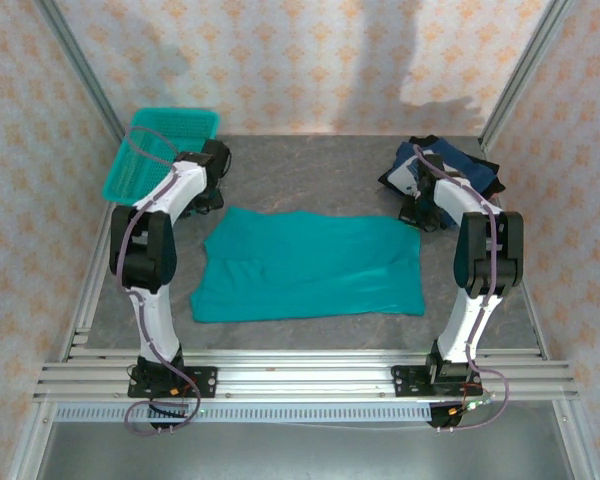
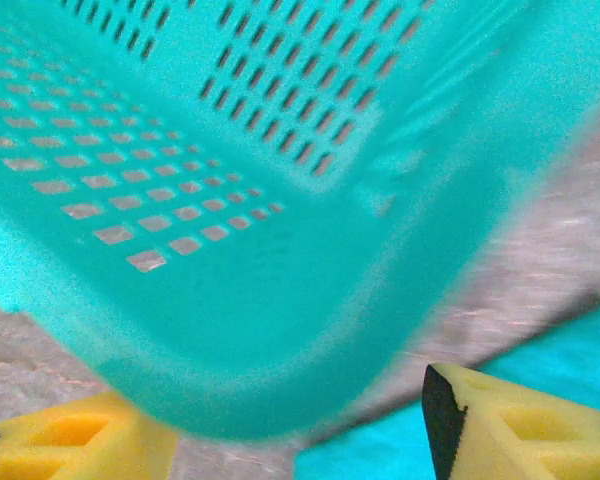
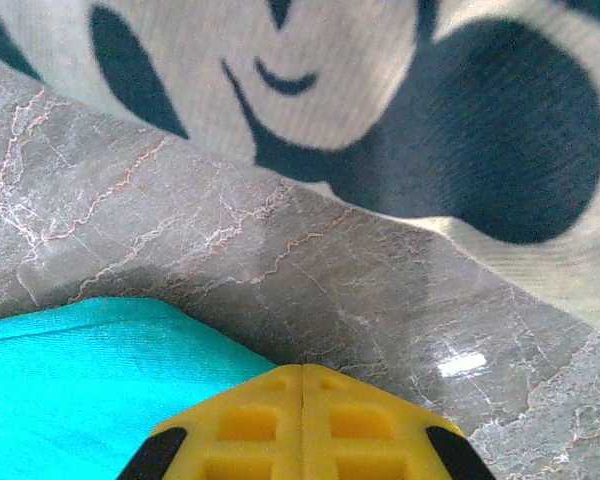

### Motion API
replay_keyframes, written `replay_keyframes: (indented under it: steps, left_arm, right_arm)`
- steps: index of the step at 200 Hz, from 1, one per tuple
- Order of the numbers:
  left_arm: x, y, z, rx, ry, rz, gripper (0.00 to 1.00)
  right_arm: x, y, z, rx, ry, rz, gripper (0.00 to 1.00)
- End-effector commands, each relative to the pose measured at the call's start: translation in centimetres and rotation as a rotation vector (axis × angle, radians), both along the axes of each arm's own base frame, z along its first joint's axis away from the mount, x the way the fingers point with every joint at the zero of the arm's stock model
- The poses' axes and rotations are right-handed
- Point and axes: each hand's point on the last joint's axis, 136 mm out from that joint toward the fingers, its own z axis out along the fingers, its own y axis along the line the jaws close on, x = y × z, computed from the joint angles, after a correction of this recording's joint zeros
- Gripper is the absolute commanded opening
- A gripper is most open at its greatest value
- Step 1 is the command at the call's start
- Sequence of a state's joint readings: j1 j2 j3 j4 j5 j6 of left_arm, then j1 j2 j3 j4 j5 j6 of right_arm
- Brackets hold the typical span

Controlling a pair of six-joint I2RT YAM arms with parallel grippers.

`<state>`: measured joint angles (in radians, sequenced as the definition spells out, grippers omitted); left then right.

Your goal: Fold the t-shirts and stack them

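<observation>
At the far left of the counter [image 1: 310,160] a teal plastic mesh basket [image 1: 160,150] sits tipped, its near side partly covered by the left arm. From the left wrist the basket [image 2: 230,200] looms blurred, one rounded corner hanging just ahead of the left pincer [image 2: 290,440]. The two yellow fingers [image 2: 520,425] stand well apart with nothing clamped between them; whether the basket corner touches them is hard to tell through the blur. From above, the left pincer [image 1: 212,195] is mostly hidden under its own wrist.

The teal t-shirt [image 1: 310,265] lies spread nearly flat in the middle of the counter between the two arms, with a few wrinkles toward its left half. A strip of it [image 2: 570,350] shows beside the right-hand finger.

The right pincer [image 3: 302,400] is closed, finger against finger, pinching the back right corner of the teal t-shirt [image 3: 80,380] just above the counter. Just beyond it, the navy t-shirt [image 3: 380,120] shows white cartoon print, cut off by the frame. From above, the navy t-shirt [image 1: 450,168] is bunched at the far right, partly behind the right arm.
</observation>
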<state>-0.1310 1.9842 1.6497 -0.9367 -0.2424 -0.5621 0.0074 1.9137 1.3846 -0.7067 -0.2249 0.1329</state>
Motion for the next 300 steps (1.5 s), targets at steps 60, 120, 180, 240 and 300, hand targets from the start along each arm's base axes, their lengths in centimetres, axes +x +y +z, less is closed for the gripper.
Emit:
replay_keyframes:
  steps: [60,120,180,240,300]
  left_arm:
    - [3.1,-7.4,1.9,-0.147,-0.122,-0.103,0.66]
    - [4.6,-6.4,-3.2,-0.111,-0.015,-0.080,0.63]
    - [5.3,-5.7,-6.0,-0.120,0.009,-0.067,0.60]
    - [4.9,-6.5,-8.7,-0.174,0.052,-0.075,0.48]
    - [4.4,-6.4,-8.3,-0.178,0.059,-0.099,0.05]
  right_arm:
    - [0.2,-0.2,1.4,-0.003,-0.012,0.003,0.00]
    - [0.0,-0.2,1.1,0.000,-0.002,0.004,0.00]
    - [-0.4,-0.1,1.0,0.004,0.003,0.006,0.00]
    - [-0.3,-0.2,0.8,0.000,0.006,0.005,0.00]
    - [0.2,-0.6,1.2,-0.029,-0.018,0.004,0.00]
